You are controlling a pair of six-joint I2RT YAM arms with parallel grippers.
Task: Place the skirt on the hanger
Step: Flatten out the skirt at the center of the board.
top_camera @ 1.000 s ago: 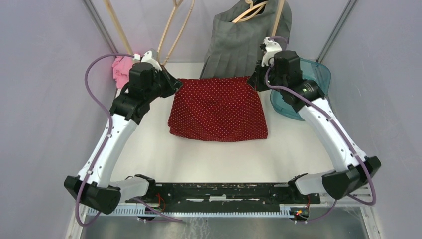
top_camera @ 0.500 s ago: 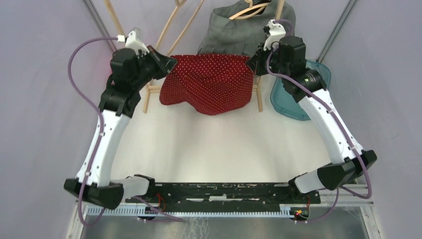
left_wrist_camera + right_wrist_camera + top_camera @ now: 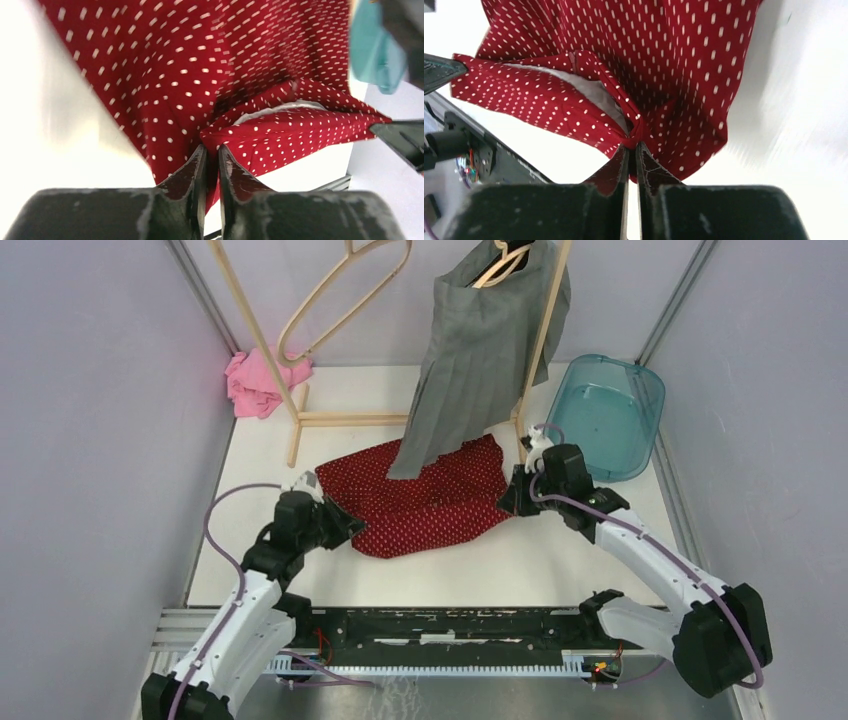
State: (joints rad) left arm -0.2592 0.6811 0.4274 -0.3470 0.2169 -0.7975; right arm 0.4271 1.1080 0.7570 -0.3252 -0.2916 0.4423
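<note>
The red dotted skirt (image 3: 420, 502) is stretched between the two grippers. Its long axis runs from the left gripper (image 3: 348, 528) across to the right gripper (image 3: 508, 502), rising slightly towards the right one. The left gripper's fingers (image 3: 197, 165) are closed to a thin slit on a fold of the waist edge. The right gripper's are pinched just as tight on the other end of that edge (image 3: 630, 147). Between the two pinch points the waist gapes, showing pale lining (image 3: 594, 90). From both grippers the cloth spreads away onto the white table (image 3: 560, 560), hem pointing towards the wooden rack (image 3: 270, 360).

From above, the hem's far middle is covered by a grey pleated skirt (image 3: 480, 360) hanging from the rack, so that edge cannot be traced. An empty wooden hanger (image 3: 340, 295) hangs well beyond the left gripper and is cut off at the top. A teal basin (image 3: 610, 415) sits just beyond the right gripper, and a pink cloth (image 3: 255, 385) lies far beyond the left one. Both wrist views are blurred towards the edges.
</note>
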